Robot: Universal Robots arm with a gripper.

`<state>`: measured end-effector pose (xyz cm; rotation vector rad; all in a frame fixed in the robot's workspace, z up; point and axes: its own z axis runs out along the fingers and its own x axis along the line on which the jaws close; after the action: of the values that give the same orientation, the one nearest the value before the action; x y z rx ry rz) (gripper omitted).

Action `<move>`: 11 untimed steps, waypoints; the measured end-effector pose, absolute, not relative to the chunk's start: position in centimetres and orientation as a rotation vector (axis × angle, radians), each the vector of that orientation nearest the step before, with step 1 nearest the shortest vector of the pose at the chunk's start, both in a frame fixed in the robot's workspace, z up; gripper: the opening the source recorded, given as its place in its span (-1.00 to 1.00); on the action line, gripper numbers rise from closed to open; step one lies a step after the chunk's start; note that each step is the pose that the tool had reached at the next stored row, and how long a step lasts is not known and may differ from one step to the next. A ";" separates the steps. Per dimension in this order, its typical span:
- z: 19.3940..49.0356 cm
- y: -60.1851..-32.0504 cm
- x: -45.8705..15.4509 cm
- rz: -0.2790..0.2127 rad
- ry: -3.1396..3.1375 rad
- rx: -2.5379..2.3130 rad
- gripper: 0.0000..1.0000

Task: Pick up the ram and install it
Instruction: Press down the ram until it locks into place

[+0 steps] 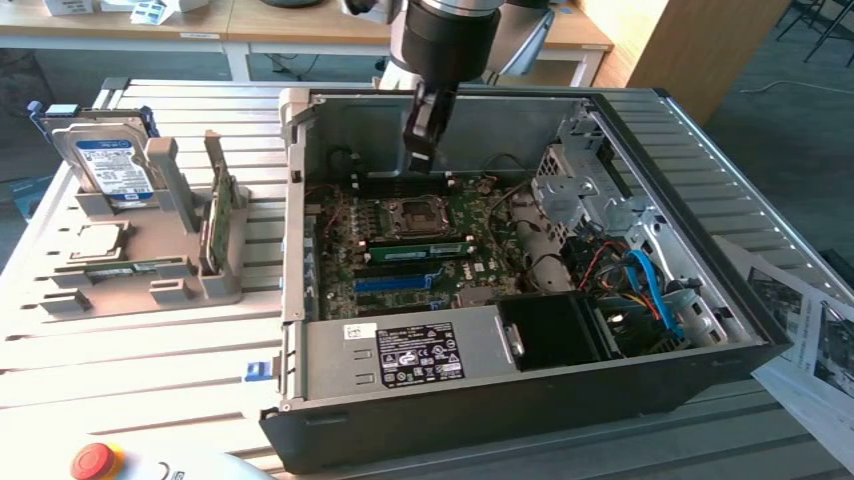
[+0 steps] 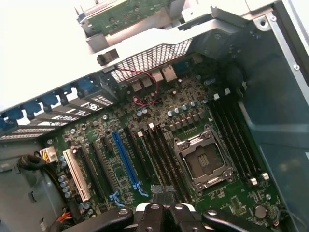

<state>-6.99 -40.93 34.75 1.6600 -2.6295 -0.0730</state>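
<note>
This looks like a robotics lab or test workshop. An open PC case (image 1: 534,300) lies on its side on a slatted metal tabletop (image 1: 134,350), its motherboard (image 1: 400,250) bare under a robot arm (image 1: 447,40). Beside it stands a grey fixture (image 1: 160,250) holding spare parts, a hard drive (image 1: 114,165) among them. A red emergency-stop button (image 1: 96,460) sits at the near edge. Wooden desks (image 1: 267,25) line the back, and printed sheets (image 1: 814,330) lie at the exterior view's right.
</note>
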 end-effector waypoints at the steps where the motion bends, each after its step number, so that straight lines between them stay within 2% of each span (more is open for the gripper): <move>1: 34.7 -40.9 -7.0 -0.073 -2.641 1.642 -0.79; 11: 34.7 -40.9 -7.0 -0.068 -2.746 1.460 -0.79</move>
<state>-6.99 -40.94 34.75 1.4597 -2.7464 -0.0680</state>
